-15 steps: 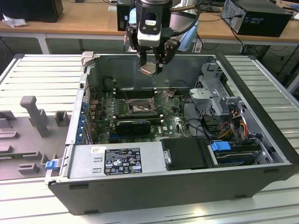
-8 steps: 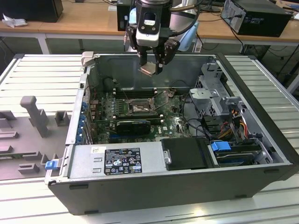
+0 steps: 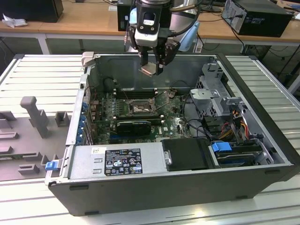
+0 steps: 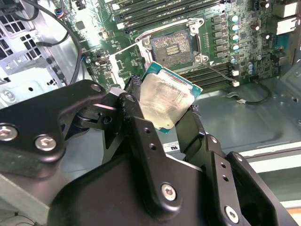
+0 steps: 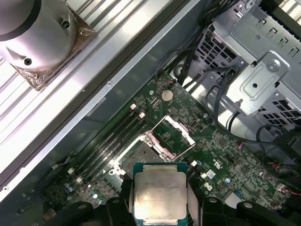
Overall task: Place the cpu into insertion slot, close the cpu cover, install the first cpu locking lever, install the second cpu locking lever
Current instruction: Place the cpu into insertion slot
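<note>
Exterior view: do we have the cpu (image 3: 150, 69)?
Yes. Our claw (image 3: 152, 70) pinches it over the case, with the insertion slot (image 3: 139, 107) at its six o'clock.
Second wrist view?
The slot is bare and the cpu cover (image 4: 125, 50) is raised.
First wrist view?
Same. We judge only the placing, closing and locking steps remain.

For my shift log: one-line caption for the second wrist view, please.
Gripper holding the cpu by two edges over the motherboard, insertion slot uncovered, cpu cover swung open.

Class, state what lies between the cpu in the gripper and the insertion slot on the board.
Nothing: in the second wrist view the stretch from the held cpu to the open insertion slot is bare air.
</note>
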Available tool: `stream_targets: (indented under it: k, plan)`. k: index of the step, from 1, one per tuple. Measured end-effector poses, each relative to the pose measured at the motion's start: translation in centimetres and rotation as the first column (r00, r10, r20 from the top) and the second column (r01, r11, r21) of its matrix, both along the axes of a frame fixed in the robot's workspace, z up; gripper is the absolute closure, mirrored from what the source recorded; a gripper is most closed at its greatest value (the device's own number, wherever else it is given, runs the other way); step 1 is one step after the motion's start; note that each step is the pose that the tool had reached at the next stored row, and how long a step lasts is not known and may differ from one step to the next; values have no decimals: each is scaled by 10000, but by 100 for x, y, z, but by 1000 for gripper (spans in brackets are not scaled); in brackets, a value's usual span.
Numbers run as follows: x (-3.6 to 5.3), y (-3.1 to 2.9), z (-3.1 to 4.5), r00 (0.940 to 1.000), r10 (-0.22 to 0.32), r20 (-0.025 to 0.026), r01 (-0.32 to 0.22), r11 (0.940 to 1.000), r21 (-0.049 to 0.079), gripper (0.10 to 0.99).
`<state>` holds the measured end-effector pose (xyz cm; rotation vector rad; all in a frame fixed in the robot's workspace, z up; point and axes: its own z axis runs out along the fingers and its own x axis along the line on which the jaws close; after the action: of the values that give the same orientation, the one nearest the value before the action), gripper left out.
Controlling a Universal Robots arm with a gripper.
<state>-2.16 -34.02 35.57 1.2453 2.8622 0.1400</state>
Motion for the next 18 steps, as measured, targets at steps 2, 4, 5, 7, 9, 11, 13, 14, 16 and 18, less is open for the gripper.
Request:
stream_targets:
  k: [2, 4, 5, 7, 9, 11, 13, 14, 16, 18]
  plan:
    - [0, 0, 0, 9999, -116, 0, 116, 9999, 0, 545]
    - [0, 0, 0, 9997, -236, 0, 236, 9997, 0, 545]
    - [0, 0, 0, 9996, -287, 0, 287, 9996, 0, 545]
    - [0, 0, -1, 9991, -414, 1, 414, 9991, 0, 545]
    - [0, 0, -3, 9966, -822, 0, 822, 9966, 0, 545]
    - [0, 0, -5, 9933, -1152, 0, 1152, 9933, -1, 545]
    - [0, 0, -8, 9900, -1410, 0, 1410, 9900, 0, 545]
    - [0, 0, -9, 9871, -1604, 0, 1604, 9871, -1, 545]
    - [0, 0, -13, 9825, -1864, 0, 1864, 9825, -1, 545]
    - [0, 0, -15, 9774, -2113, 0, 2113, 9774, -1, 545]
